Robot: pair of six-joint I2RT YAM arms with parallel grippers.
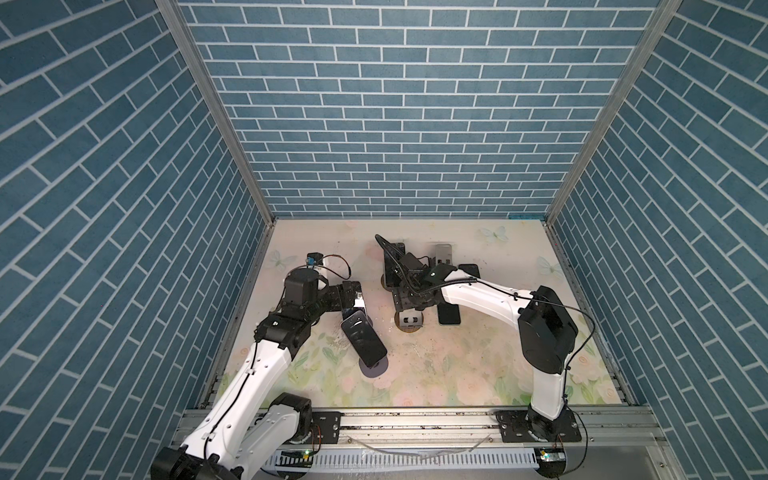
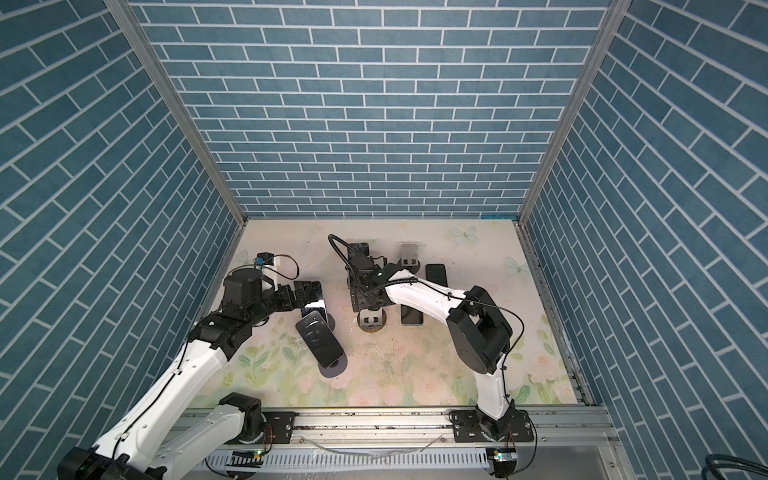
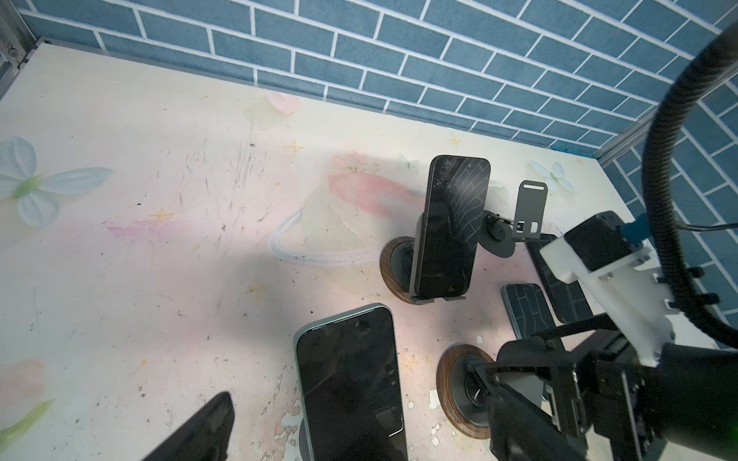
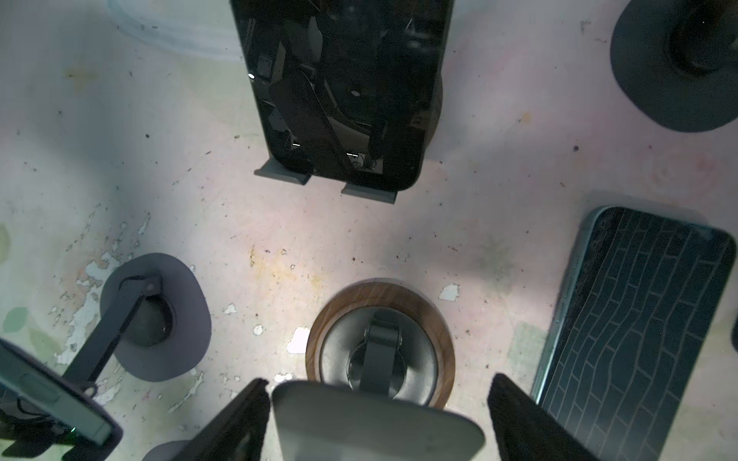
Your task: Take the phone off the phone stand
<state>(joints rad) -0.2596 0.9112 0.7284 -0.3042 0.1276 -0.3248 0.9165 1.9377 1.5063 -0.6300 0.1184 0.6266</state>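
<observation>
A teal-edged phone [image 1: 363, 338] [image 2: 320, 338] [image 3: 347, 383] leans on a phone stand with a dark round base [image 1: 374, 368] [image 4: 155, 319]. My left gripper [image 1: 355, 307] [image 3: 359, 423] is open at the phone's top end, one finger [image 3: 207, 423] to each side and apart from it. A second dark phone [image 1: 392, 259] [image 3: 451, 227] [image 4: 343, 88] stands in a wood-based stand at the back. My right gripper [image 1: 409, 307] [image 4: 379, 423] is open, its fingers [image 4: 235, 423] straddling the grey plate of an empty wood-based stand [image 1: 409, 321] [image 4: 379, 339].
Two phones lie flat on the floral mat to the right, one near [image 1: 449, 316] [image 4: 635, 331] and one farther back [image 1: 469, 271]. A grey empty stand [image 1: 444, 253] [image 3: 528, 207] is at the back. Blue brick walls enclose three sides.
</observation>
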